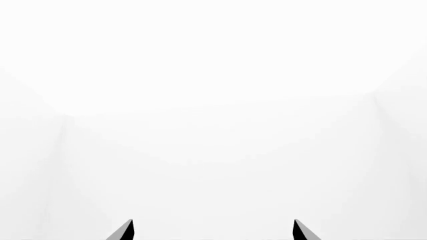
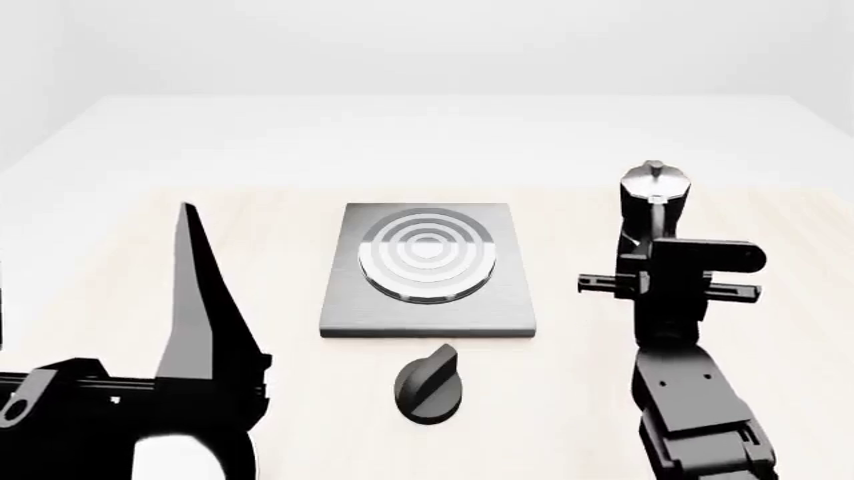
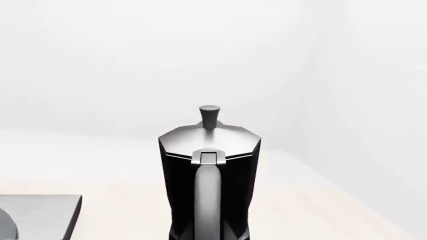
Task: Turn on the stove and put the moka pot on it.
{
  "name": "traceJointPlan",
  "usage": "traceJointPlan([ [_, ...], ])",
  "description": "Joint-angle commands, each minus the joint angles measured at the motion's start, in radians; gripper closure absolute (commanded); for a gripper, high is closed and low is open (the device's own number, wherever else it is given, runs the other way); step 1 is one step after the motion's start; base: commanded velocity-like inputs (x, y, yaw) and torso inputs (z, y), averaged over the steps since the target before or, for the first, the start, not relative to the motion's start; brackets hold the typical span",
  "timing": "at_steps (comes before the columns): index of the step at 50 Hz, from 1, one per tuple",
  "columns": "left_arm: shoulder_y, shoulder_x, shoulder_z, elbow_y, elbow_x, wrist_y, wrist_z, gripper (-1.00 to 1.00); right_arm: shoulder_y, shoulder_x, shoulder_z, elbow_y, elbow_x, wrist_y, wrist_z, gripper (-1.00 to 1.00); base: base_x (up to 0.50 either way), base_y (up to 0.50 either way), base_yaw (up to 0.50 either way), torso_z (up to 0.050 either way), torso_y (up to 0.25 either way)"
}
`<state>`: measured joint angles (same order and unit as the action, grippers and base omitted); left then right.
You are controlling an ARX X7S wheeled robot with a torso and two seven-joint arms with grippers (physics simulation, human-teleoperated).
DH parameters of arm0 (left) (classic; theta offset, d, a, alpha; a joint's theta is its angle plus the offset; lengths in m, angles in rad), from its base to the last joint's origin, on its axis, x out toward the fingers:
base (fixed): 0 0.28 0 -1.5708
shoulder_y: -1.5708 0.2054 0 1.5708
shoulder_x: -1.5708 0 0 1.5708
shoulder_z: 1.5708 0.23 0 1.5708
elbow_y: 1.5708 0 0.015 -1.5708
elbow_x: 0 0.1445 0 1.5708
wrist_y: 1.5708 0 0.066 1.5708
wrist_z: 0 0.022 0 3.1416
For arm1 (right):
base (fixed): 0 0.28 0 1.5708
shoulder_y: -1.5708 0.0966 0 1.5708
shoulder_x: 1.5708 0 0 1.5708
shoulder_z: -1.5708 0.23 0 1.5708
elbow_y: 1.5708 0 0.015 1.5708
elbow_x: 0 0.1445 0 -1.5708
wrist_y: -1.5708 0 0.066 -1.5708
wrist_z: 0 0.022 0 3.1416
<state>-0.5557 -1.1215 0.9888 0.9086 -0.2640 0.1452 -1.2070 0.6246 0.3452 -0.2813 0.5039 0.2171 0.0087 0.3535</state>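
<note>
The stove (image 2: pixel 427 300) is a dark-grey square plate with raised rings at the table's middle. Its black knob (image 2: pixel 430 382) sits just in front. The moka pot (image 2: pixel 654 190) stands upright to the stove's right, its base hidden behind my right gripper (image 2: pixel 663 268). In the right wrist view the moka pot (image 3: pixel 210 170) fills the centre, handle facing the camera. The fingertips barely show against its lower sides, closed in on it. My left gripper (image 1: pixel 213 230) is open and empty, facing white space. It is raised at the near left, with its fingers (image 2: pixel 203 300) pointing up.
The light wooden table (image 2: pixel 267 250) runs out to a white floor and walls. A corner of the stove plate (image 3: pixel 40 215) shows to one side of the pot in the right wrist view. My right forearm (image 2: pixel 694 410) lies along the table's near right.
</note>
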Motion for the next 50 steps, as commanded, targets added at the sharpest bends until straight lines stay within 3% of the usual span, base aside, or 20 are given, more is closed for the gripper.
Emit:
traceJointPlan([
  [1, 0.011, 0.004, 0.002, -0.011, 0.005, 0.013, 0.001, -1.0, 0.06, -0.015, -0.028, -0.086, -0.045, 0.056, -0.005, 1.0, 0.0, 0.0, 0.0, 0.0, 0.0],
  [12, 0.008, 0.002, -0.004, -0.008, -0.005, 0.007, 0.006, -1.0, 0.163, -0.101, -0.081, 0.125, -0.082, -0.034, -0.03, 1.0, 0.0, 0.0, 0.0, 0.0, 0.001],
  [16, 0.011, 0.003, -0.004, -0.011, -0.005, 0.01, 0.006, -1.0, 0.195, -0.118, -0.099, 0.095, -0.083, 0.021, -0.039, 1.0, 0.0, 0.0, 0.0, 0.0, 0.0],
  [45, 0.043, -0.007, -0.007, -0.037, 0.01, 0.05, 0.0, -1.0, 0.468, -0.335, -0.142, 0.616, -0.083, -0.209, -0.04, 1.0, 0.0, 0.0, 0.0, 0.0, 0.001],
  [50, 0.044, -0.007, -0.007, -0.039, 0.006, 0.049, 0.002, -1.0, 0.535, -0.345, -0.357, 0.73, 0.118, -0.272, 0.0, 1.0, 0.0, 0.0, 0.0, 0.0, 0.0],
])
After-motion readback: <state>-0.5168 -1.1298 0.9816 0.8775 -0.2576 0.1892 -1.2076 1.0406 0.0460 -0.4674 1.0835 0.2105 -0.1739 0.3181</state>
